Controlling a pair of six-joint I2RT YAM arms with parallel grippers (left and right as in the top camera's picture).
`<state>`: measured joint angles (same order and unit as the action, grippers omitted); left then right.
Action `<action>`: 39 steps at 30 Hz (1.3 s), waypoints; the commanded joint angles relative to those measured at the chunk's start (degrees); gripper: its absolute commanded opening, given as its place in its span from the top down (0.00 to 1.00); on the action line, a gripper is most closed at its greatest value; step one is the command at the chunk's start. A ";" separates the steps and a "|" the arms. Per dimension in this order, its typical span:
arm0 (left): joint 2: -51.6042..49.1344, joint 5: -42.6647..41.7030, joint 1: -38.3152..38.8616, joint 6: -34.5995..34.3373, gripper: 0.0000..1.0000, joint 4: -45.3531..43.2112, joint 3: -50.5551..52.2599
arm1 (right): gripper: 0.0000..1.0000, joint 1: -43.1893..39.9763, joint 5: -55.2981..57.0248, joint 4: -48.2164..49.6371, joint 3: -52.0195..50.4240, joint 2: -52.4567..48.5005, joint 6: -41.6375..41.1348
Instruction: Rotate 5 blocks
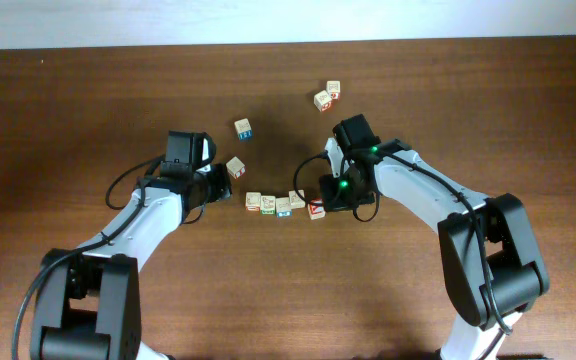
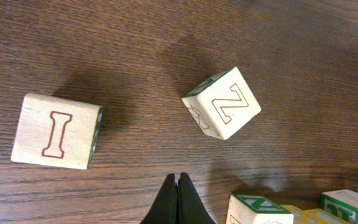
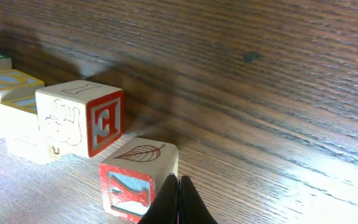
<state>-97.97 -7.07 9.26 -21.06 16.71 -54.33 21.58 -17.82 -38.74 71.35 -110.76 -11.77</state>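
Note:
A short row of several pale alphabet blocks (image 1: pixel 283 205) lies mid-table. My right gripper (image 1: pixel 321 203) is shut and empty. Its tips (image 3: pixel 178 180) rest against the right side of the row's end block (image 3: pixel 138 177), which has a leaf on top and a red face. Beside that one stands a block with a red E (image 3: pixel 82 118). My left gripper (image 1: pixel 225 187) is also shut and empty, its tips (image 2: pixel 178 177) low over bare wood just left of the row. Ahead of them sit a tilted Z block (image 2: pixel 222 102) and an I block (image 2: pixel 56 132).
Two more blocks (image 1: pixel 327 95) sit close together at the back, right of centre. The Z block (image 1: pixel 236 167) and the I block (image 1: pixel 243 128) lie apart from the row, behind it on the left. The table's far edge (image 1: pixel 288 44) runs along the top.

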 commanded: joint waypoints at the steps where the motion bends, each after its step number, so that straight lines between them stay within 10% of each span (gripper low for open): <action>1: -0.55 -0.83 0.13 -0.79 1.00 0.13 -0.13 | 0.96 0.15 2.45 0.39 4.00 0.85 4.20; 39: -0.59 -3.02 0.13 -0.79 1.00 1.66 -0.13 | 0.96 7.34 -0.26 0.48 14.05 -8.94 -10.21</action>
<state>-98.00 -9.23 9.26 -21.06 18.04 -54.33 28.32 -17.12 -38.09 84.23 -119.72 -21.28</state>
